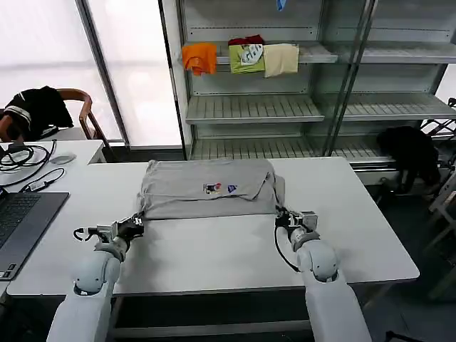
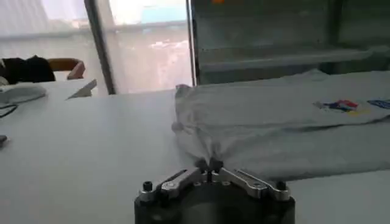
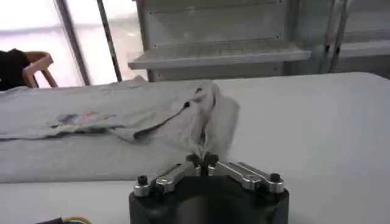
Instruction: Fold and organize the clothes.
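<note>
In the head view, a light grey shirt [image 1: 206, 189] lies spread on the white table [image 1: 214, 249], toward the far half, with its small coloured chest print [image 1: 219, 188] facing up. The left gripper [image 1: 137, 222] sits at the shirt's near left corner and the right gripper [image 1: 283, 217] at its near right corner, both low over the tabletop. A laptop [image 1: 21, 221] rests on the table's left edge. Behind the table stands a shelf rack [image 1: 285, 107] with an orange garment [image 1: 199, 57], a green one [image 1: 246, 57] and a cream one [image 1: 281, 60] on an upper shelf.

In the left wrist view, the left gripper [image 2: 209, 164] has its fingertips pressed together on a bunched fold of the shirt [image 2: 274, 122] at its corner. The fabric rises slightly into the pinch, while the rest lies flat on the table [image 2: 79, 152]. The print [image 2: 341, 106] shows farther along.

In the right wrist view, the right gripper [image 3: 203, 162] likewise pinches a gathered bit of the shirt [image 3: 109, 122], its fingertips closed on the cloth. The sleeve fabric stands in soft folds just beyond the fingers, and the table [image 3: 317, 128] lies bare beside it.
</note>
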Controlling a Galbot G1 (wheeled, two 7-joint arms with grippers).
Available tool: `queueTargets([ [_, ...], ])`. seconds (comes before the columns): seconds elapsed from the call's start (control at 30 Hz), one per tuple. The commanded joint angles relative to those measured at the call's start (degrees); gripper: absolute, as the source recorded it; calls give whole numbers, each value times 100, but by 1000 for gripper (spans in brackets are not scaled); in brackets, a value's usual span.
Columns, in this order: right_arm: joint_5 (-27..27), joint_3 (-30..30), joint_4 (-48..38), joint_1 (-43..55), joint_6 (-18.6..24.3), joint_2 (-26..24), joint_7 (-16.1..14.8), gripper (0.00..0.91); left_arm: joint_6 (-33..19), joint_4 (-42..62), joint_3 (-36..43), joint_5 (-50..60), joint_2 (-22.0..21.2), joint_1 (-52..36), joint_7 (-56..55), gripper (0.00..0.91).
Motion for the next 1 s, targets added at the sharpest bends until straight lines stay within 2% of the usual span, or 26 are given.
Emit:
queueTargets([
  [0.03,264,-55,1453,-1072,2,-213,333,0,101,-1682,-432,-426,213,1386,45,0],
  [0.17,235,-5,2379,-1980,4,-343,386,0,96,-2412,-842,-601,268,2293,75,0],
  [0.37,163,84,3006,-2933,12,-429,438,0,87,-2958,-1401,-838,153,3208,20,0],
  [0.57,80,110,3126,-3287,19,-439,452,0,85,-3268,-1528,-903,3,3754,-79,0],
  [0.77,44,106,3098,-3442,21,-435,427,0,88,-3311,-1410,-829,-90,3830,-264,10],
  [0.87,-149,62,3027,-3506,24,-423,396,0,88,-3330,-1357,-834,-104,3866,-294,30],
  [0.9,-220,51,3006,-3507,29,-399,389,907,88,-3329,-1340,-821,-115,3870,-320,40],
  [0.93,-233,52,2995,-3502,32,-379,391,907,89,-3333,-1322,-812,-128,3875,-337,907],
  [1.0,-232,45,3004,-3473,41,-322,448,907,86,-3352,-1287,-810,-161,3881,-391,907],
])
